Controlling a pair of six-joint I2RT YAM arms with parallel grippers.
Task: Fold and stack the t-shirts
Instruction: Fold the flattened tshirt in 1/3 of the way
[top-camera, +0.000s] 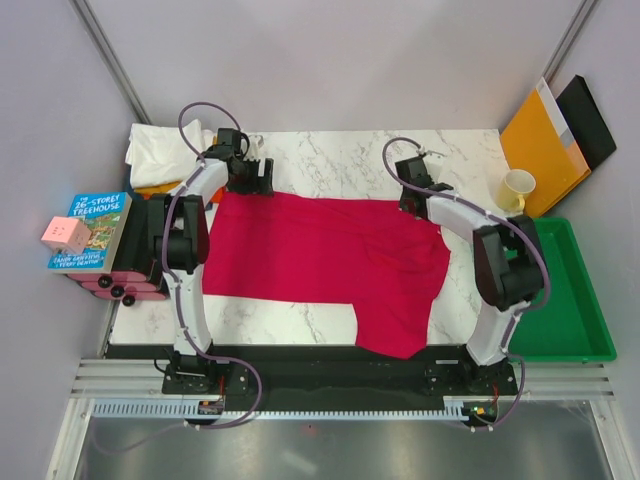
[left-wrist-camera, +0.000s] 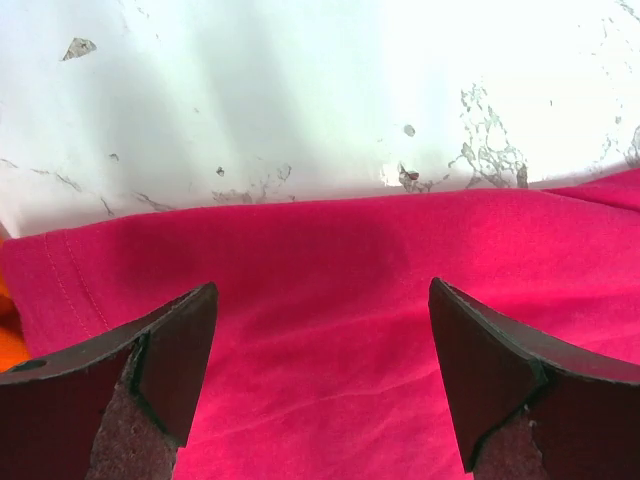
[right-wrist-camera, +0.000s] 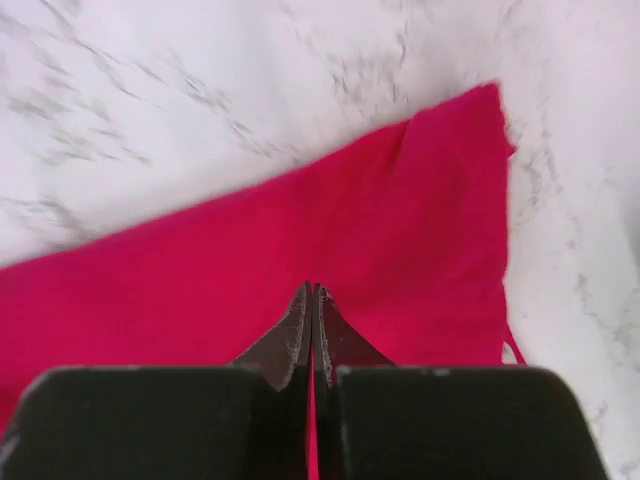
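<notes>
Across the middle of the table (top-camera: 340, 160), red shirt (top-camera: 320, 260) lies spread flat, right gripper (right-wrist-camera: 312, 292) clamped on its far-right corner, left gripper (left-wrist-camera: 320, 290) wide open and empty over the far-left hem, probably lining up a matching pinch.

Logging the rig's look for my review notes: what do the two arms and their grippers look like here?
The left arm and right arm have white links with bulky black joint housings on black bases. A purplish-grey cable runs along each. The left gripper has dark, wedge-shaped fingers with scuffed inner faces. The right gripper has similar dark tapered tips below a black block.
</notes>
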